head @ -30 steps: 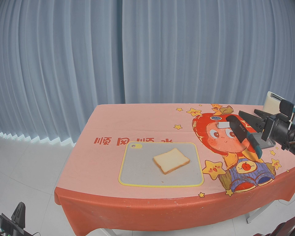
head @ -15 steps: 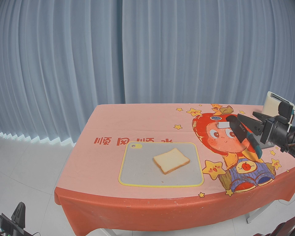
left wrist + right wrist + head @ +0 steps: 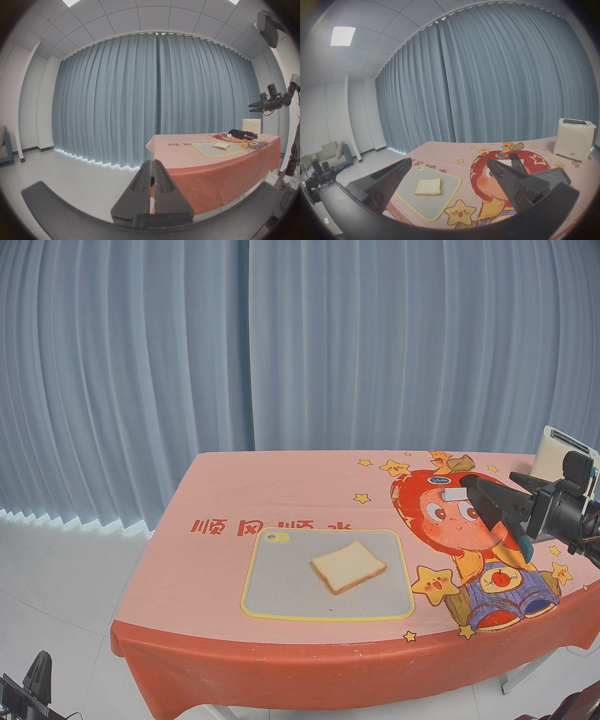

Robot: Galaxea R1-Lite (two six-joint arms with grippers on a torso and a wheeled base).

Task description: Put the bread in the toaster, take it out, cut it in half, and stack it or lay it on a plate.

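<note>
Gaping rt tool (image 3: 448, 162) by table edge (image 3: 565, 615)

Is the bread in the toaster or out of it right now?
Out. The bread lies flat on the cutting board, apart from the toaster standing far to the right; nothing protrudes from its slots.

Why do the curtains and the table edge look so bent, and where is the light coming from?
Head view: a wide lens bows the curtain folds and curves the table along its front edge. Left wrist view: stronger bulging, with dark rounded corners. Right wrist view: a lit ceiling panel shows the light comes from overhead.
</note>
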